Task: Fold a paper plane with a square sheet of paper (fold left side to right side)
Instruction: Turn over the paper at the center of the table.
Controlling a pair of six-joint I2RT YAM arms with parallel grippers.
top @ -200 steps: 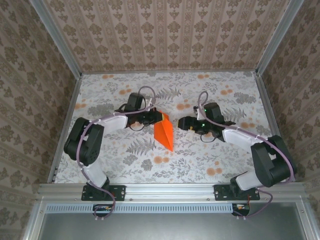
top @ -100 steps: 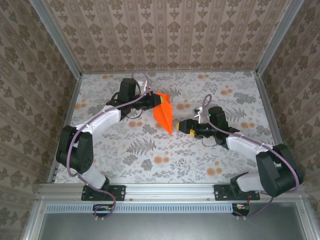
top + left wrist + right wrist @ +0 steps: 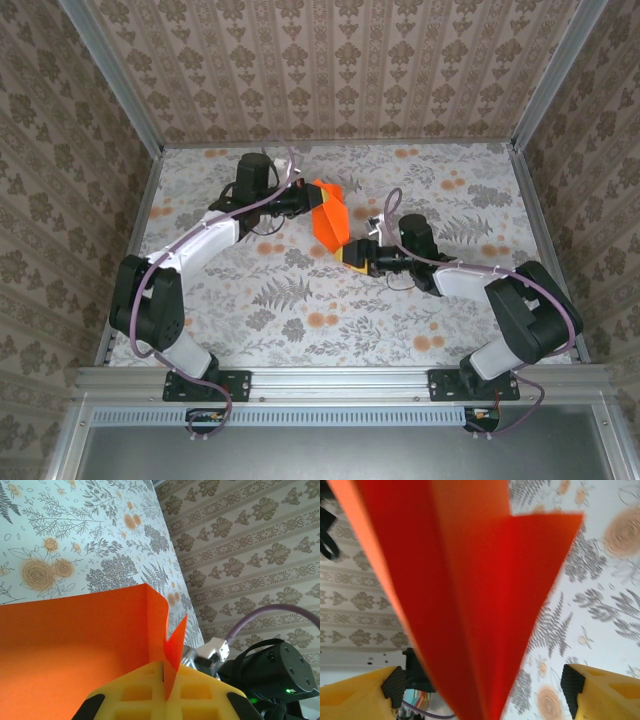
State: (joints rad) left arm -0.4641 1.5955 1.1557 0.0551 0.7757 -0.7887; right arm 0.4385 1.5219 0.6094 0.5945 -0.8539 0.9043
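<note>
paper plane [image 3: 470, 580] — blurred, edges cropped

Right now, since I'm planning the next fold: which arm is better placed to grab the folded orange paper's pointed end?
Right. The right gripper is open, fingers either side of the point of the folded orange paper; the left gripper is shut on its other end.

One paper plane [image 3: 331, 222], two tools: left tool [image 3: 312, 205], right tool [image 3: 351, 257]
</note>
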